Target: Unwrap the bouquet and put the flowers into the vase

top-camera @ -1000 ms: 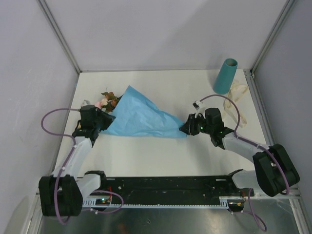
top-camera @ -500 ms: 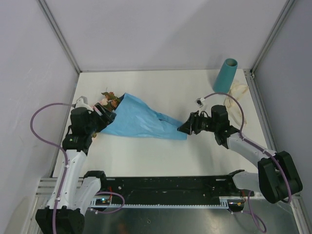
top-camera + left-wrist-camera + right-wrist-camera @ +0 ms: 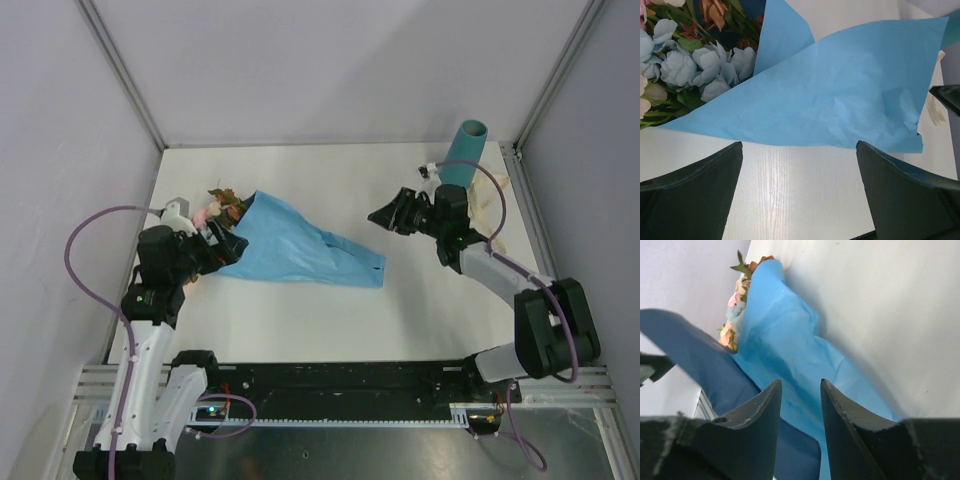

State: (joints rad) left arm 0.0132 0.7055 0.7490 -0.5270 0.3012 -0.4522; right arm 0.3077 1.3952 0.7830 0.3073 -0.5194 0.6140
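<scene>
the light-blue tissue-wrapped bouquet of artificial flowers point(image 3: 290, 245), lying just ahead of the wide-apart, empty left gripper point(image 3: 228, 243) and well ahead of the narrowly parted, empty right gripper point(image 3: 382, 214), is judged as being unwrapped, a fresh paper-edge grip being called for next.

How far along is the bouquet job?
Done: the cream ribbon is off, lying beside the vase. In hand: nothing; left gripper and right gripper are open and empty. Left: the bouquet lies wrapped in blue paper, the flowers inside it, none in the vase.
</scene>
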